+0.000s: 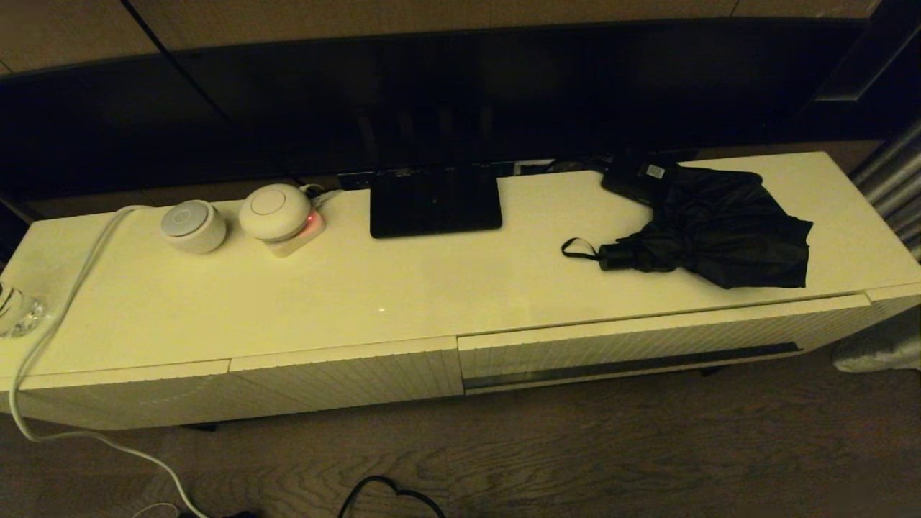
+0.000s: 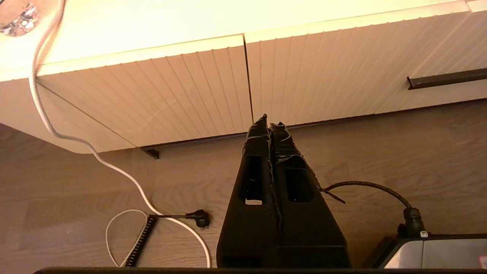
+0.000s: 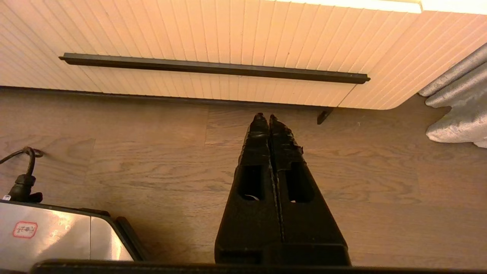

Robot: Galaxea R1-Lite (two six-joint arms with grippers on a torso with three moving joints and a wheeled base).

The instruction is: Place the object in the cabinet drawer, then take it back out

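The black folding umbrella lies on the cabinet top at the right, canopy loose, handle and wrist loop pointing left. Below it the cabinet drawer is closed, its dark handle slot running along the ribbed front. Neither arm shows in the head view. My left gripper hangs shut and empty over the floor, in front of the seam between the ribbed panels. My right gripper is shut and empty too, low over the floor before the drawer and its handle slot.
A flat black stand base and a small black box with a white label sit at the back of the cabinet top. Two round white devices stand at the left. A white cable trails over the wooden floor. Grey curtain at right.
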